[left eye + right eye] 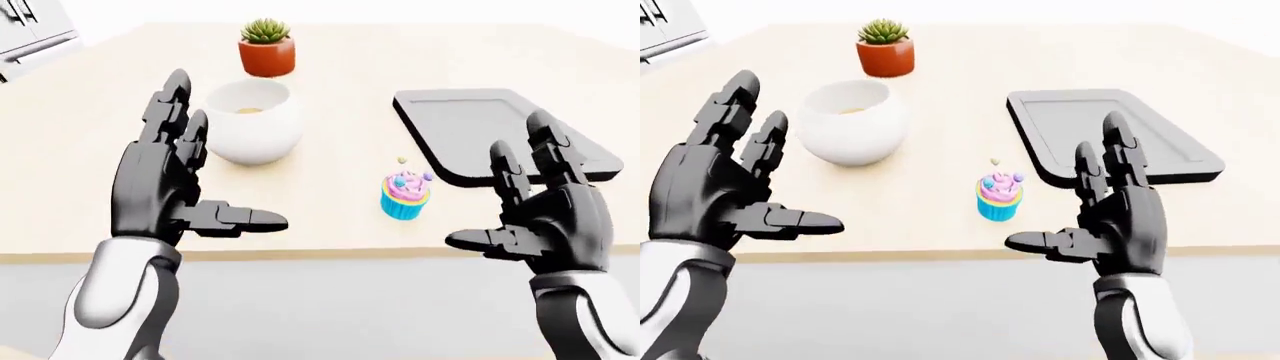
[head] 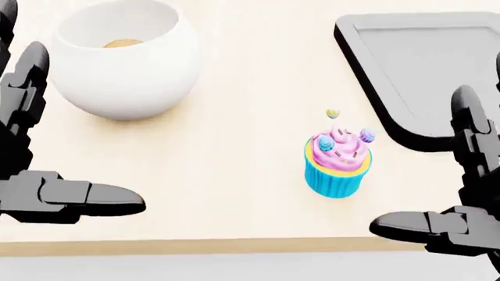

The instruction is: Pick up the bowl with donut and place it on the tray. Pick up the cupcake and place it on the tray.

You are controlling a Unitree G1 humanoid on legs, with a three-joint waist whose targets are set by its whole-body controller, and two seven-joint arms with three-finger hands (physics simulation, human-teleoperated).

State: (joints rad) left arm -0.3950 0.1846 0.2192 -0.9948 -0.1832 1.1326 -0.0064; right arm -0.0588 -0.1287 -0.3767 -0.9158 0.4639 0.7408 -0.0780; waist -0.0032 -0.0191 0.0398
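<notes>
Sitting on the pale wooden table (image 1: 330, 67), the round white bowl (image 1: 252, 121) has smooth, glossy walls and a tan piece of donut (image 2: 122, 43) just showing inside its rim. Right of it in the left-eye view, nearer the table's lower edge, stands the cupcake (image 1: 405, 194), with a ribbed blue paper cup, swirled pink frosting and small coloured candies on sticks. The flat dark grey tray (image 1: 497, 129) with rounded corners and a raised rim lies at the upper right of the cupcake, close to it but apart. A small green succulent in a terracotta pot (image 1: 267, 48) stands above the bowl in that view. The left robot hand (image 1: 185, 180), black and blocky, is spread wide, its fingers upright just left of the bowl and its thumb pointing toward the cupcake, touching nothing. The right robot hand (image 1: 545, 206) is likewise spread, fingers raised over the tray's lower edge, thumb pointing left toward the cupcake, near it but apart.
</notes>
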